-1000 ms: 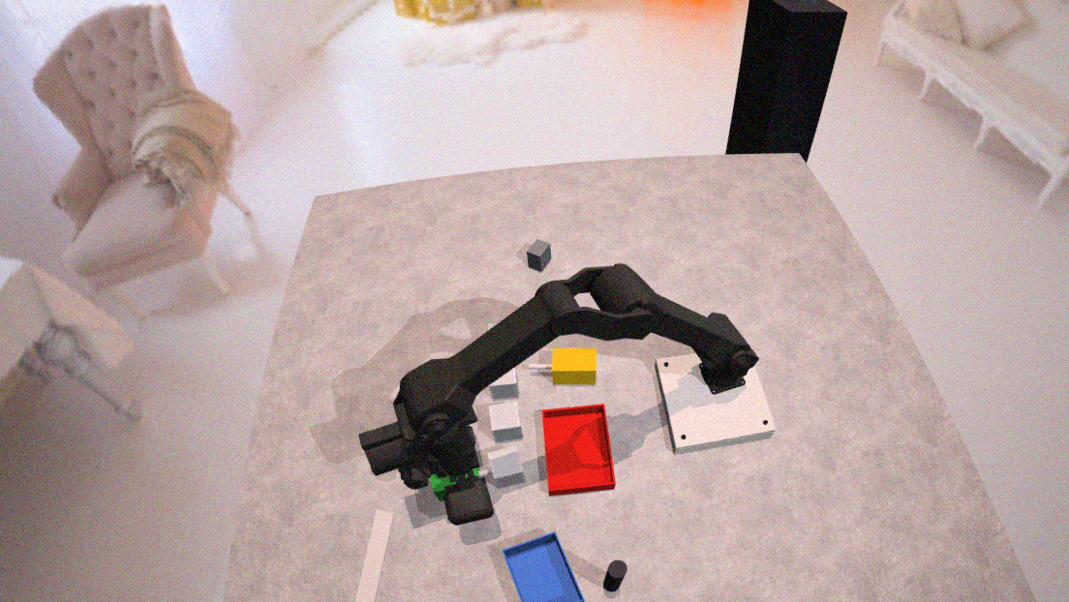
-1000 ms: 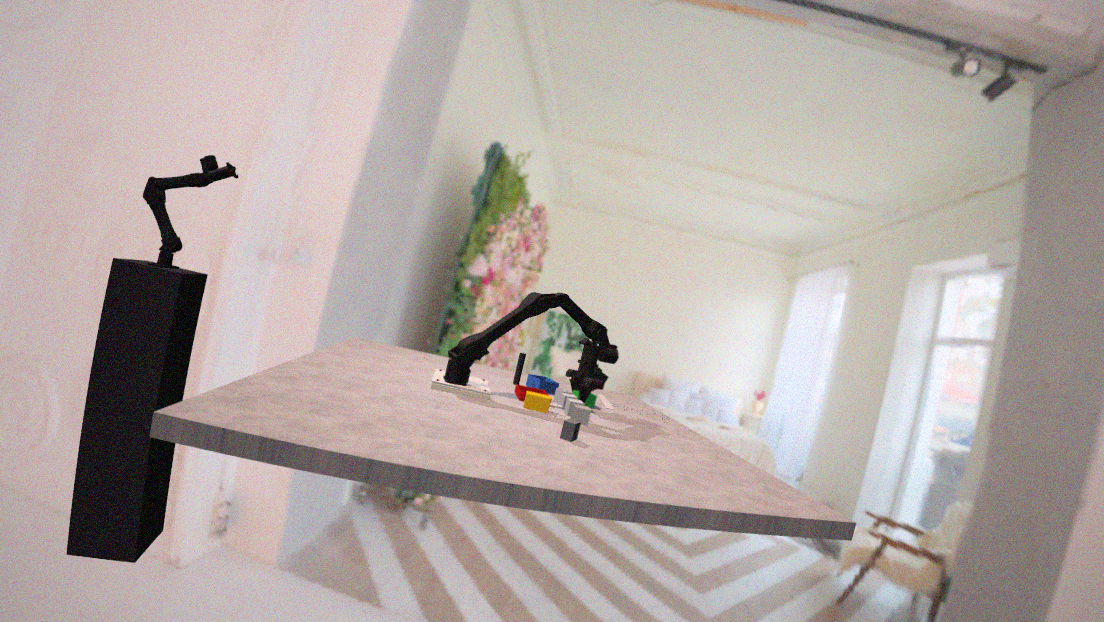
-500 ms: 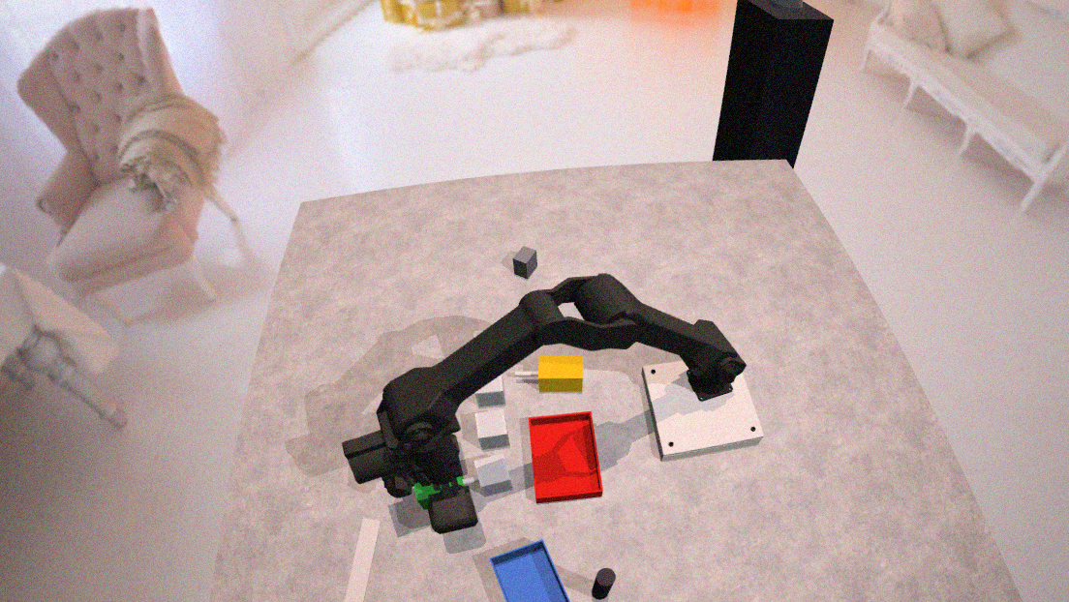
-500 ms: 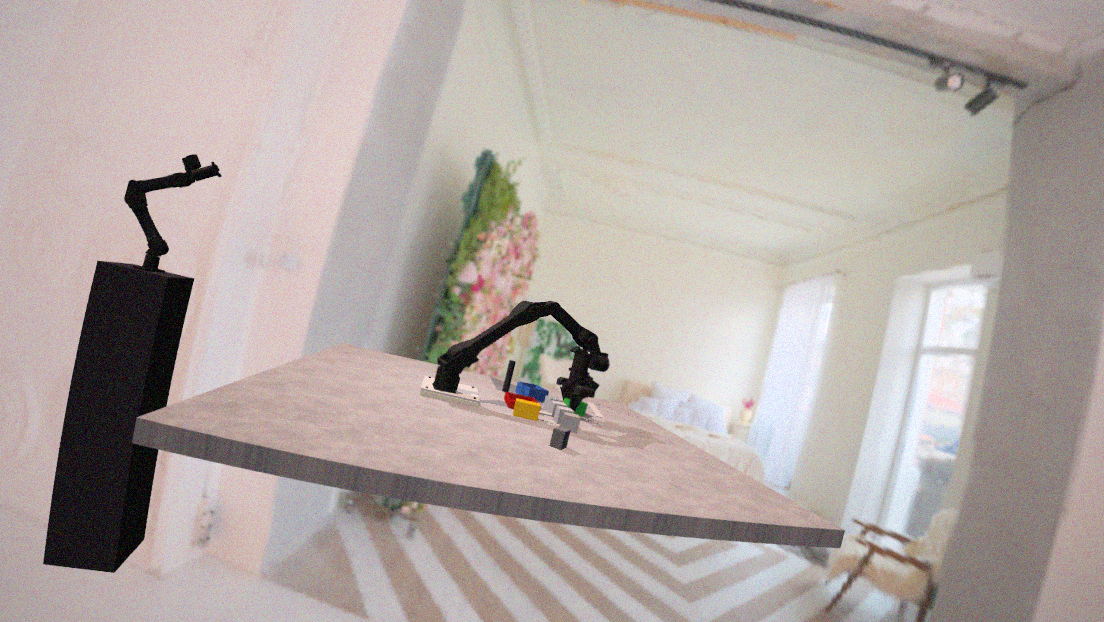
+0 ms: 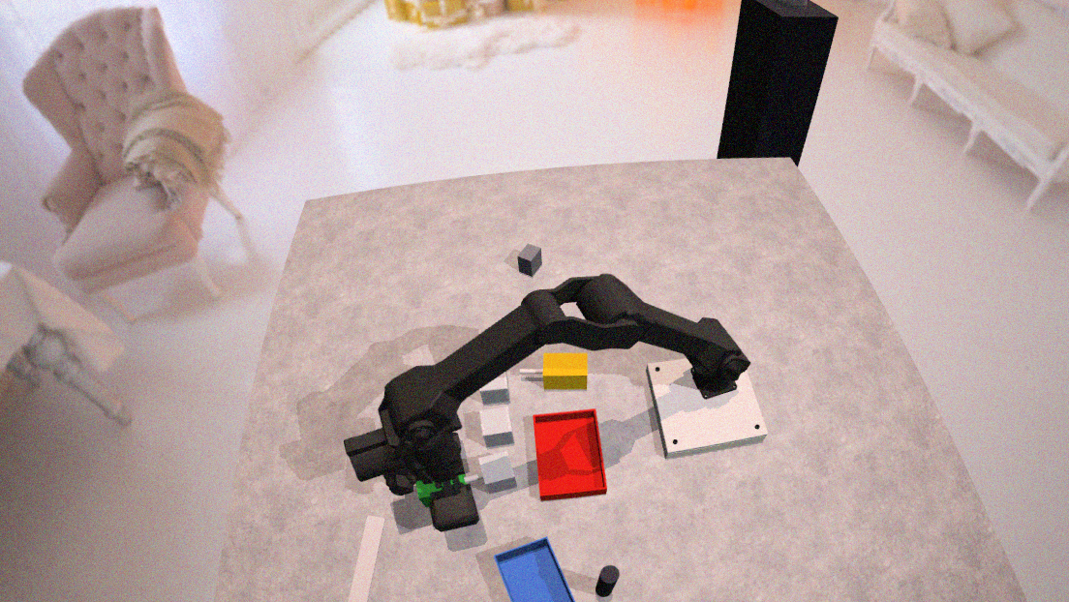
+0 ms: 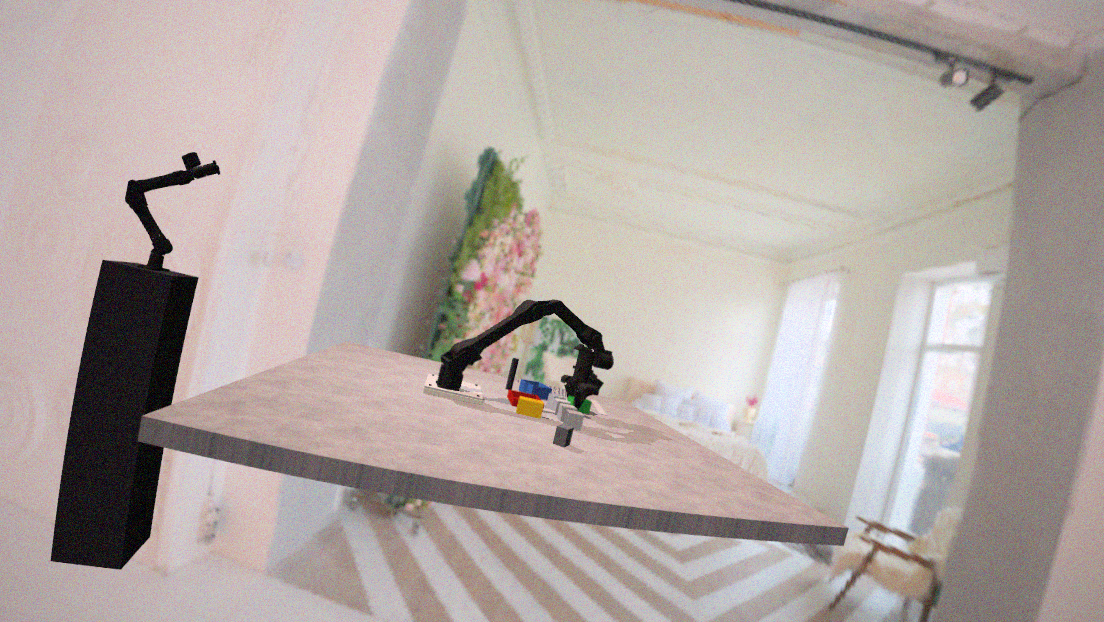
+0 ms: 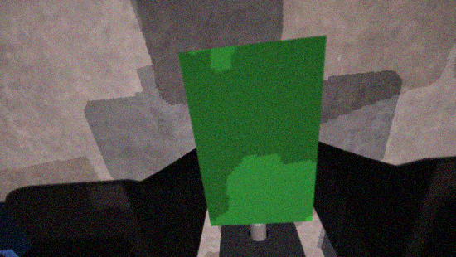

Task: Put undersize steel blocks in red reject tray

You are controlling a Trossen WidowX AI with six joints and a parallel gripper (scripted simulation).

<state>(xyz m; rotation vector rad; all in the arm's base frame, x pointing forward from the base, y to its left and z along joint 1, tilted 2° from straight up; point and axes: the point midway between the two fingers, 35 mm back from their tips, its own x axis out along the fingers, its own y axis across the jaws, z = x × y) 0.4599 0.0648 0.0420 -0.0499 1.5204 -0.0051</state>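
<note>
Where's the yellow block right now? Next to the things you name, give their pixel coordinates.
Top view: the yellow block (image 5: 565, 372) (image 6: 529, 407) sits mid-table, just beyond the red tray (image 5: 536, 456), between the row of steel blocks and the arm's white base plate (image 5: 673, 440).
</note>
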